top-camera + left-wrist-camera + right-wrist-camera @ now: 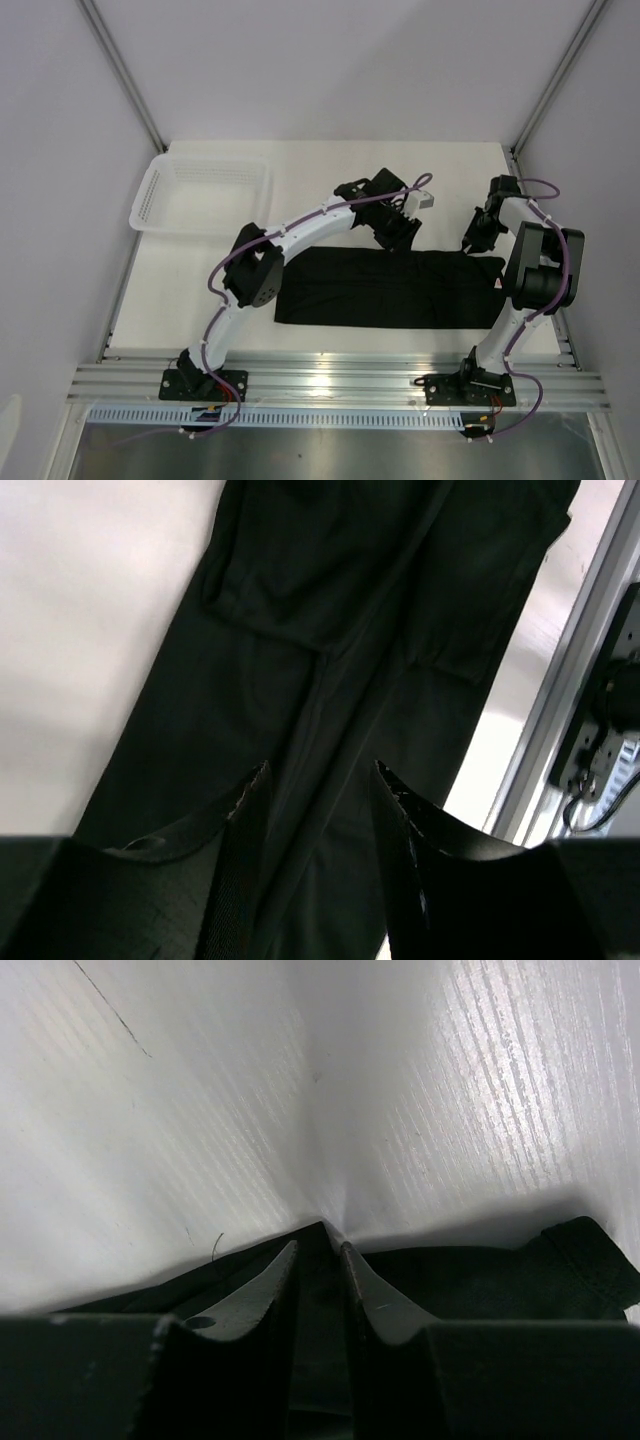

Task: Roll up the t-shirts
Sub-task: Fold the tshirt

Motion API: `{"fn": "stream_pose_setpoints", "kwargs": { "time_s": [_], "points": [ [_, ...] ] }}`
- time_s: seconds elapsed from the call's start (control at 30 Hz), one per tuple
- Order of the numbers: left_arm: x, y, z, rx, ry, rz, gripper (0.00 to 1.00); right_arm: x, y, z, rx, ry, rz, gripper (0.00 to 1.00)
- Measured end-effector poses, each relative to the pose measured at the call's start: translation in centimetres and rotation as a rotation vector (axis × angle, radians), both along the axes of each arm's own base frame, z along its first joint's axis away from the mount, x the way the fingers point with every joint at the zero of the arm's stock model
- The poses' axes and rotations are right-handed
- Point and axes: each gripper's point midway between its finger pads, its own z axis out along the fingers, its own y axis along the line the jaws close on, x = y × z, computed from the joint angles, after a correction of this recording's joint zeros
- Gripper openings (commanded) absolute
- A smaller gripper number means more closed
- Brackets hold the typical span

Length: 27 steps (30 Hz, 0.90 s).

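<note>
The black t-shirt [390,290] lies folded into a long flat strip across the white table [330,170]. My left gripper [400,238] hovers at the middle of the strip's far edge. In the left wrist view that left gripper [320,770] has its jaws apart, and the t-shirt [330,600] stretches away beneath them with nothing pinched. My right gripper [478,240] is a little left of the strip's far right corner. In the right wrist view the right gripper [320,1235] has its jaws slightly open around a small raised peak of the t-shirt [480,1270] edge.
A white mesh basket [200,195] stands at the back left of the table. An aluminium rail [330,385] runs along the near edge, and the same rail [570,680] shows beside the shirt in the left wrist view. Grey walls close in the back and both sides.
</note>
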Motion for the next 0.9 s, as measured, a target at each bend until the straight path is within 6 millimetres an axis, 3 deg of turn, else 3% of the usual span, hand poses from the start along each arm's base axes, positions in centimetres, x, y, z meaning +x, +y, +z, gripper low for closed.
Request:
{"fn": "stream_pose_setpoints", "kwargs": {
  "time_s": [0.17, 0.33, 0.4, 0.47, 0.63, 0.8, 0.9],
  "points": [
    [0.4, -1.8, -0.4, -0.045, -0.004, 0.025, 0.47, 0.0, -0.6, 1.0, -0.031, -0.017, -0.035, 0.37],
    [1.6, -1.9, -0.9, -0.040, -0.024, 0.083, 0.46, -1.0, -2.1, 5.0, -0.106, -0.078, -0.130, 0.31],
    [1.9, -1.4, -1.7, -0.012, -0.020, 0.117, 0.45, -2.4, -2.7, 5.9, -0.119, -0.095, -0.191, 0.29],
    [1.9, -0.7, -2.7, 0.024, -0.002, 0.148, 0.45, -4.6, -3.2, 5.4, -0.116, -0.079, -0.254, 0.31],
    [2.4, 0.8, -3.8, 0.080, 0.029, 0.210, 0.45, -9.5, -3.6, 2.0, -0.085, 0.061, -0.355, 0.33],
    [3.0, 1.7, -4.3, 0.102, 0.045, 0.250, 0.45, -10.4, -3.2, 1.0, -0.070, 0.092, -0.379, 0.33],
    [3.0, 2.2, -5.0, 0.116, 0.060, 0.266, 0.45, -10.3, -3.0, 0.5, -0.059, 0.097, -0.391, 0.28]
  ]
}}
